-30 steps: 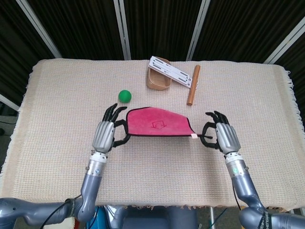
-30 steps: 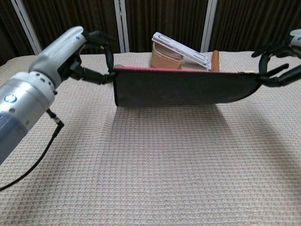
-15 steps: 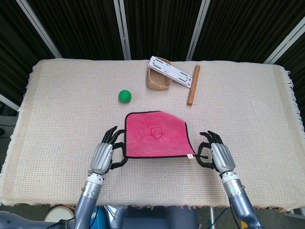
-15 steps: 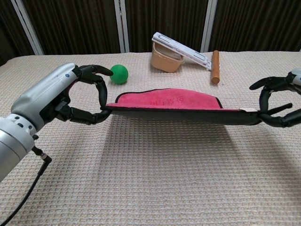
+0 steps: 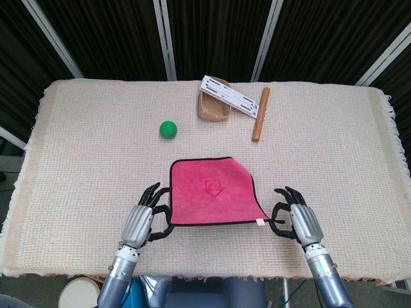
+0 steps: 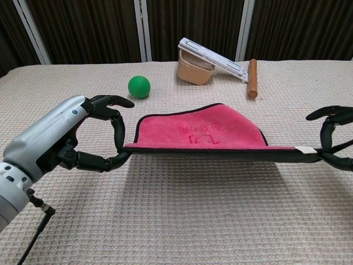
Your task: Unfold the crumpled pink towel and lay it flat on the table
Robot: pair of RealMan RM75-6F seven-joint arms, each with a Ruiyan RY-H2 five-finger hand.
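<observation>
Pink square cloth towel [image 5: 215, 191], lowered since a second ago, spread taut between left robot hand [image 5: 142, 220] and right robot hand [image 5: 298, 219], both pinching near corners; near edge above surface [image 5: 83, 154].

The pink towel [image 6: 201, 132] carries a darker stitched emblem with a few characters at its middle, too small to read.

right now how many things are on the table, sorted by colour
pink: 1, the towel
green: 1, the ball
brown or tan: 2, the bowl and the wooden stick
white: 1, the flat strip across the bowl
total: 5
</observation>
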